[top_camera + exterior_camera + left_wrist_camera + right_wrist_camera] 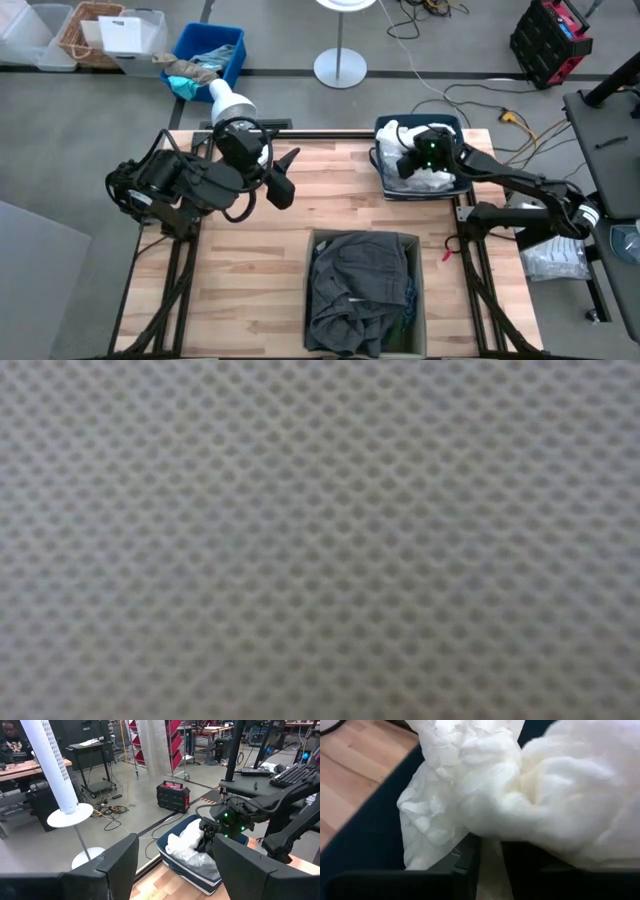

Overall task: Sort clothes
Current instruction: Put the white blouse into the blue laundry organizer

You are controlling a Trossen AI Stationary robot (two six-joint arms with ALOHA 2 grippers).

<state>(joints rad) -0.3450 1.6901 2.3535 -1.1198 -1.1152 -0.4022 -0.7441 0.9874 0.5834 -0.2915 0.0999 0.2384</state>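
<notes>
Several white garments (420,180) lie heaped in the dark blue bin (384,128), where the right gripper (490,865) is pressed down, its fingers letting go of a fold of white cloth. Well away from that bin, the left gripper (283,178) hangs over bare tabletop (330,195), fingers spread.

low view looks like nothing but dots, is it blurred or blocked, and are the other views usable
Low view: blocked, filled edge to edge by a soft-focus grey mesh weave, no table visible. Right wrist view: very close on the white garments, slightly soft. High view: evenly lit, clear. Left wrist view: sharp beyond the left gripper.
</notes>
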